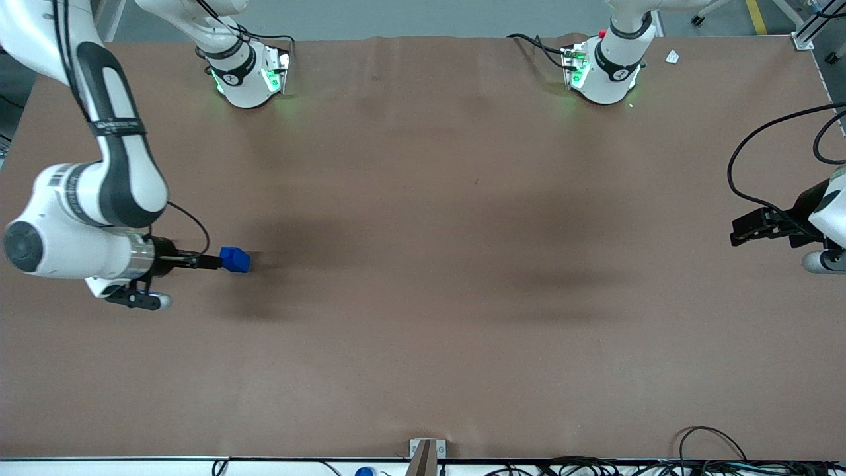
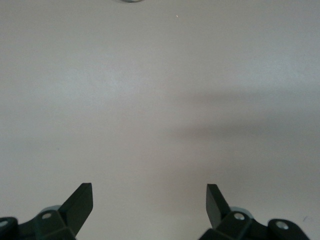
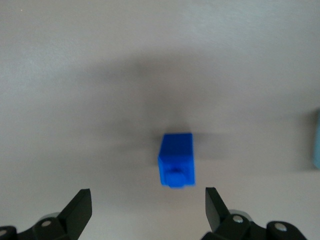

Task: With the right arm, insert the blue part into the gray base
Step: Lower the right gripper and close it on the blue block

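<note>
1. Front view: the blue part is seen on the tabletop, toward the working arm's end; the right arm is positioned above for pickup.
2. Right wrist view: the end effector is spread, released, straddling the blue part ungrasped; gray base unseen.
</note>
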Action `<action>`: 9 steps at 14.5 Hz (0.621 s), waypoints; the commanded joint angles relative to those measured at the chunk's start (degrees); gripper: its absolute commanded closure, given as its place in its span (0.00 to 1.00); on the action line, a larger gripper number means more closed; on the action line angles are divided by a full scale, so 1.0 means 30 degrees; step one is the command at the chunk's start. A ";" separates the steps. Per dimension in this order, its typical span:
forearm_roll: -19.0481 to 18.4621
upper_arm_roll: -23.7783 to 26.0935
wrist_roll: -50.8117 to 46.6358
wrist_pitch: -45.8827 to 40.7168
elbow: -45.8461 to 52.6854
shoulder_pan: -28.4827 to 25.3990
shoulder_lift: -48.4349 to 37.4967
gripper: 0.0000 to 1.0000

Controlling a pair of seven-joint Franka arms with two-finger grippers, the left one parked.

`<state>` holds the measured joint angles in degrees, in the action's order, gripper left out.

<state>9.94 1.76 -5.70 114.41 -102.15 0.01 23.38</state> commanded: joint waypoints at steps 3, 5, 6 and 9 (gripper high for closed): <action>0.0202 -0.0058 0.0202 0.4574 -0.4092 -0.0532 -0.0587 0.00; -0.0148 -0.0087 0.0202 0.4667 -0.4242 -0.0503 -0.0587 0.00; -0.0353 -0.0087 0.0202 0.4696 -0.4300 -0.0503 -0.0558 0.00; -0.0502 -0.0146 0.0028 0.4725 -0.4388 -0.0182 -0.0296 0.00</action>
<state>9.34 1.32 -5.53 127.90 -113.55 -1.42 23.41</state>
